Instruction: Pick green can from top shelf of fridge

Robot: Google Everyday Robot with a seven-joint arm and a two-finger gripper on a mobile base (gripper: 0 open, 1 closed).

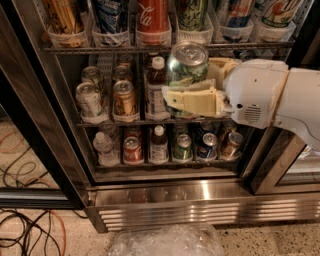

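- Crumpled clear plastic (167, 241) on the floor before the fridge (165, 192); cables (30, 235) at its lower left.
- Gripper (190, 79) in front of the fridge's middle, clenched on green can (187, 62), silver lid tilted toward the camera.
- Green can held outside the fridge, just below the top shelf (125, 49).
- Deeper in, tall cans (152, 15) in cup holders (152, 37); short cans (125, 100) and bottles (156, 95) on lower racks (115, 120).

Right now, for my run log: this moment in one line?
pincer: shut on green can | can: held in front of fridge, below top shelf | grasp: done
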